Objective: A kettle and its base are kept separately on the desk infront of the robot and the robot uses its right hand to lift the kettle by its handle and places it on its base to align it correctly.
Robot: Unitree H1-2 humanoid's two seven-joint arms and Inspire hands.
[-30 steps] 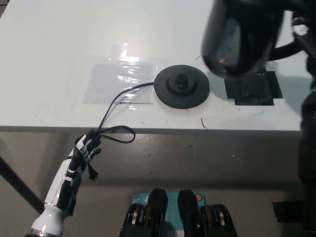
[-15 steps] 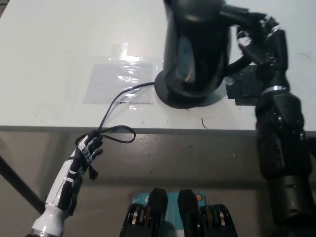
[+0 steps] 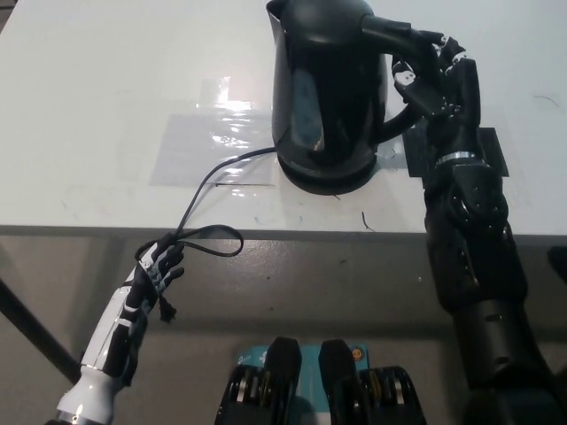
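Kettle (image 3: 323, 93) seated on base (image 3: 326, 181), right hand (image 3: 434, 80) clasping its handle (image 3: 403, 40); left hand (image 3: 155, 270) loosely curled below table (image 3: 89, 106).

The desk (image 3: 106, 80) is open surface across its far-left corner and left side. A black kettle (image 3: 323, 97) stands near the middle of the front edge, blocking passage there. Its cord (image 3: 208, 181) trails over the front edge. The right hand (image 3: 434, 84) and arm fill the space right of the kettle.

black kettle (image 3: 323, 97), black base (image 3: 328, 181), white desk (image 3: 106, 106)
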